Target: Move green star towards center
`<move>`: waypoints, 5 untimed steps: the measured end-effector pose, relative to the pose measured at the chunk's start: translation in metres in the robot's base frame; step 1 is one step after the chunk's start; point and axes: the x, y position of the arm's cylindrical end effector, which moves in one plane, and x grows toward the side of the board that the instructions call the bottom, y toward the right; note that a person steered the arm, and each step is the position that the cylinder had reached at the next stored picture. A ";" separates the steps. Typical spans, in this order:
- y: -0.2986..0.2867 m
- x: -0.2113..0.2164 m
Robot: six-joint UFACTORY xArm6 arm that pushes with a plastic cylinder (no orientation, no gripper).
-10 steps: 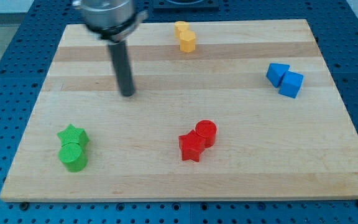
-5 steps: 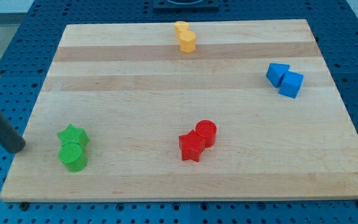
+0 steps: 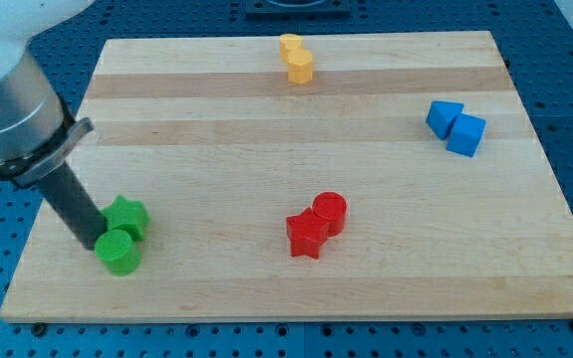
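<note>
The green star [image 3: 127,216] lies near the board's lower left, touching the green cylinder [image 3: 118,252] just below it. My tip [image 3: 87,242] rests on the board at the star's left side, touching or almost touching both green blocks. The dark rod rises from it up and to the left into the arm.
A red star [image 3: 306,235] and red cylinder [image 3: 330,213] sit together at the lower middle. Two yellow blocks [image 3: 295,58] stand at the top middle. Two blue blocks [image 3: 456,127] lie at the right. The wooden board [image 3: 296,159] ends just left of my tip.
My tip swept from the board's upper left down past its left edge, then came in against the green star. The star has shifted slightly right.
</note>
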 end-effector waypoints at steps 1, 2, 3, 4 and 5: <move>0.016 -0.010; 0.041 -0.014; 0.048 -0.030; 0.052 -0.046; 0.073 -0.053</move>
